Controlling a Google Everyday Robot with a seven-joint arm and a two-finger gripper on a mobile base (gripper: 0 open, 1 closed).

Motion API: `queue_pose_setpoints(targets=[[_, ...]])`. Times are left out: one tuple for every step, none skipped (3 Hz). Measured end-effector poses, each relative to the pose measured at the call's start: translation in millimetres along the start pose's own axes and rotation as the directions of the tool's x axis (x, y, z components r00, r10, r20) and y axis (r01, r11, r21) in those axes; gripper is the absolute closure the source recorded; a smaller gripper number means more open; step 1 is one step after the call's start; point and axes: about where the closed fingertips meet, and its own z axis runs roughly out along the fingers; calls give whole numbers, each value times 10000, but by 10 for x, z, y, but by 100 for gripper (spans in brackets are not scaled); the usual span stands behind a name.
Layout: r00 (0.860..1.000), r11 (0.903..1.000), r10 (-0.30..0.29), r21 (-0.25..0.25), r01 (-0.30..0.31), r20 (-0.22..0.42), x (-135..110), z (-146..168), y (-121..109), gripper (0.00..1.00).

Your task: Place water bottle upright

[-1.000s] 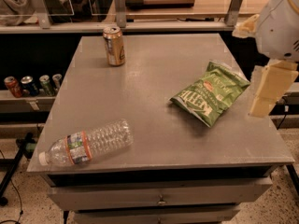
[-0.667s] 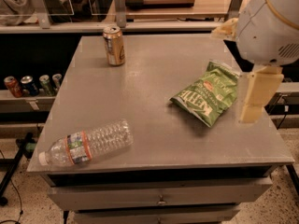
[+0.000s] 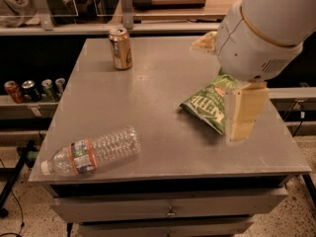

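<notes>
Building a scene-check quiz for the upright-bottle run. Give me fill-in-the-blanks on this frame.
1. The water bottle lies on its ____ near the front-left corner of the table.
2. The gold can stands ____ near the back edge.
3. The claw hangs over the right part of the table, next to the ____ chip bag, far from the bottle.
Missing words: side; upright; green.
</notes>
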Motion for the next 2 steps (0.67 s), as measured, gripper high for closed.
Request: queue_pose_setpoints(targets=[[9962, 9962, -850, -185, 846, -207, -277, 40, -51, 0], [9804, 9814, -1859, -609, 1820, -648, -646, 156, -97, 0]])
